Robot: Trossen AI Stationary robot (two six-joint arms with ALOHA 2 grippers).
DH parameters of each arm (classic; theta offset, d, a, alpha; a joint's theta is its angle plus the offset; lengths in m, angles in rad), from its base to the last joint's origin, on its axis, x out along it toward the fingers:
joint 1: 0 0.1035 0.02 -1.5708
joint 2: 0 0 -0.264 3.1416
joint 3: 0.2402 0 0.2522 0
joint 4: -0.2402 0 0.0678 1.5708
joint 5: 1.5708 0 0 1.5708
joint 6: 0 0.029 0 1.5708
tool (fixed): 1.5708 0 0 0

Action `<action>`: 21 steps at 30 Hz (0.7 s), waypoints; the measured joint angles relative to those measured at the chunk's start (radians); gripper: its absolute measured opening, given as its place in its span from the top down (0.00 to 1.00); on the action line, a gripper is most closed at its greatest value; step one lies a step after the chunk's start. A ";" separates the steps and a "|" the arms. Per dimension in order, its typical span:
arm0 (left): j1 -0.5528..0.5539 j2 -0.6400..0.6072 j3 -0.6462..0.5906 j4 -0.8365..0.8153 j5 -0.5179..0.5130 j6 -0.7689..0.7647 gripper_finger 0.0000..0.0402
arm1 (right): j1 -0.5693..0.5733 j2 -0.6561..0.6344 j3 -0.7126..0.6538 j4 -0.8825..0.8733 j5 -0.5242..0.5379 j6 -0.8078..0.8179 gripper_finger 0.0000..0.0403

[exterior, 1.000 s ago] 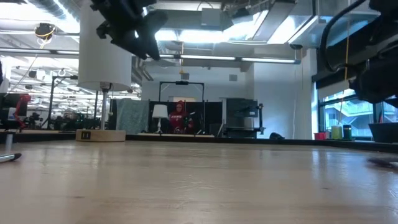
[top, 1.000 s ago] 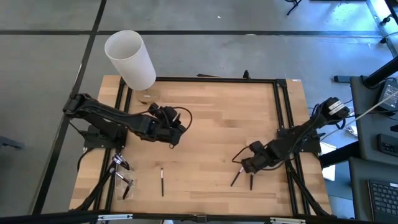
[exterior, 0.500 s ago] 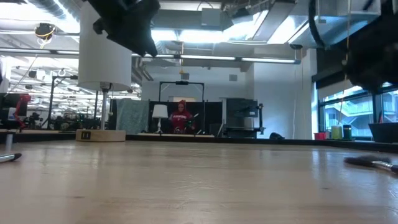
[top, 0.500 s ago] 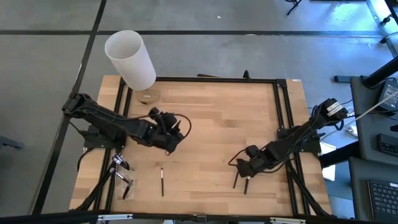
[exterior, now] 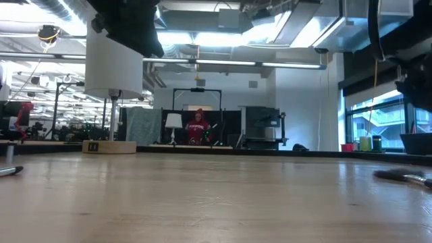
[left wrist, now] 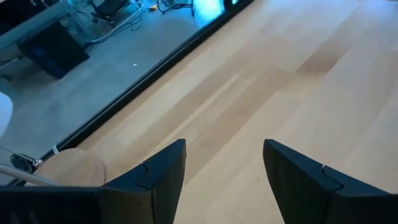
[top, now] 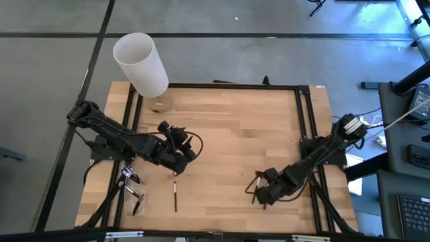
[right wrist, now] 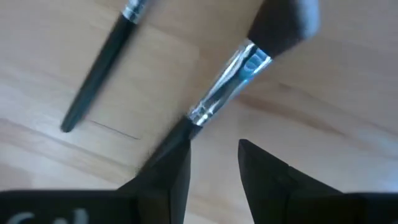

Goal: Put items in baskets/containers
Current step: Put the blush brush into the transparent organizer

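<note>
My right gripper (top: 259, 195) (right wrist: 214, 174) is low over two brushes near the table's near right part, open by a narrow gap. One brush has a silver ferrule and a dark tuft (right wrist: 283, 25). Its dark handle (right wrist: 171, 140) runs under one finger. The second, a dark-handled brush (right wrist: 99, 68), lies beside it on the wood. My left gripper (top: 176, 149) (left wrist: 224, 180) hangs open over bare wood left of centre. Another brush (top: 175, 196) lies near the near edge. The clear container (top: 132, 191) sits at the near left corner with brushes (top: 127, 176) at it. My right gripper comes at the silver-ferruled brush from above, with one finger (right wrist: 165, 180) over the brush's handle (right wrist: 177, 134), which lies flat on the table. I cannot tell whether the finger touches it.
A tall white cylinder (top: 141, 64) (exterior: 115, 64) on a round wooden base (top: 158, 104) stands at the far left corner. A black frame (top: 306, 134) runs along the table's edges. The table's middle (top: 228, 134) is bare wood. People and equipment show in the room behind.
My right gripper has moved toward the near edge and a little left, staying low, to over the two brushes. My left gripper has moved toward the near edge and slightly left, staying open.
</note>
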 joint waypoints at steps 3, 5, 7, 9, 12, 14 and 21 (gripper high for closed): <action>0.017 0.000 0.000 0.000 0.002 0.000 0.48 | -0.001 0.037 0.001 0.028 0.000 -0.011 0.67; 0.023 0.000 0.000 0.001 0.007 0.000 0.48 | -0.004 0.045 0.002 0.033 -0.005 -0.022 0.67; 0.026 0.000 0.000 0.001 0.015 0.000 0.48 | -0.012 0.042 0.002 0.033 -0.016 -0.028 0.67; 0.026 0.000 0.000 0.001 0.016 0.007 0.48 | -0.021 0.027 0.000 0.032 -0.032 -0.047 0.67; 0.026 0.000 0.000 0.001 0.016 0.008 0.48 | -0.034 -0.013 -0.001 0.021 -0.032 -0.060 0.67; 0.026 0.000 0.000 0.001 0.018 0.008 0.48 | -0.046 -0.033 -0.001 0.023 -0.031 -0.079 0.67; 0.026 0.000 0.000 0.001 0.027 0.009 0.48 | -0.076 -0.055 -0.001 0.022 -0.014 -0.224 0.67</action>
